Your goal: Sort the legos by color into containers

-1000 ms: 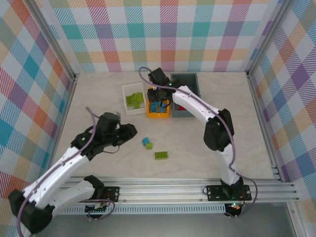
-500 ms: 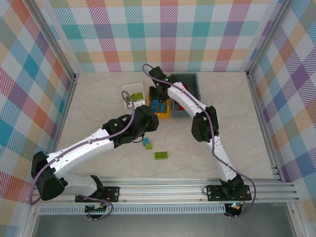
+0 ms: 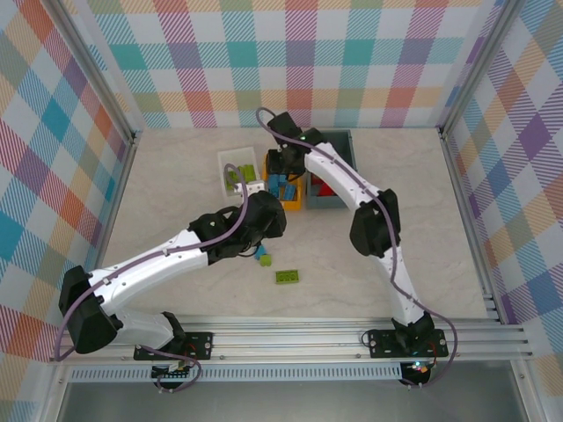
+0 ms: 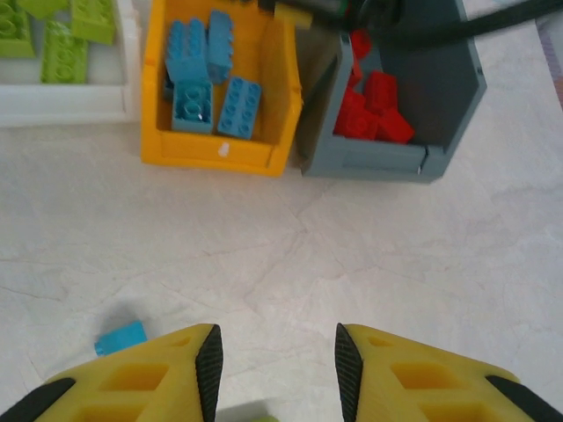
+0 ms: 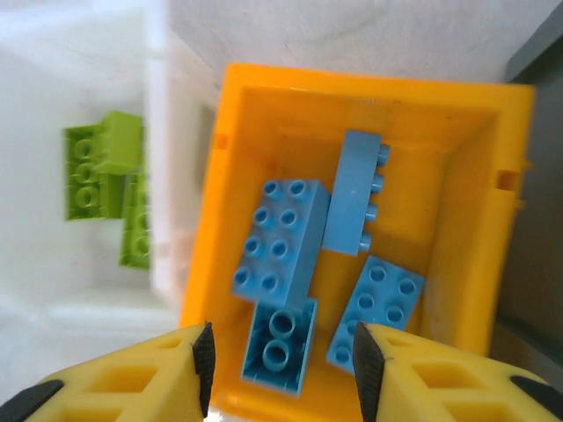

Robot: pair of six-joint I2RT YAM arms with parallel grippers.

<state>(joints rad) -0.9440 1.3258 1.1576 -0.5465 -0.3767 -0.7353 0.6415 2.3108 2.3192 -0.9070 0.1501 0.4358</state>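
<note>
My left gripper (image 3: pixel 266 230) (image 4: pixel 274 369) hangs open over bare table, just short of the bins. A small cyan brick (image 4: pixel 120 338) (image 3: pixel 261 253) lies at its lower left, touching a lime piece (image 3: pixel 266 260). A lime brick (image 3: pixel 287 277) lies nearer the bases. My right gripper (image 3: pixel 283 176) (image 5: pixel 281 369) is open and holds nothing, above the orange bin (image 5: pixel 211 220) (image 4: pixel 220 156) (image 3: pixel 283 204), which holds several blue bricks (image 5: pixel 281 237) (image 4: pixel 202 75). Lime bricks (image 5: pixel 101 167) (image 4: pixel 62 44) lie in the white bin (image 3: pixel 227 163). Red bricks (image 4: pixel 374 105) sit in the grey bin (image 3: pixel 339 141) (image 4: pixel 457 105).
The three bins stand side by side at the back centre, white on the left, orange in the middle, grey on the right. The right arm's dark cable (image 4: pixel 475 22) runs over the grey bin. Checkered walls close the table on three sides.
My left arm has moved a little toward the bins, over the loose bricks. My right gripper stayed over the orange bin, shifting slightly.
</note>
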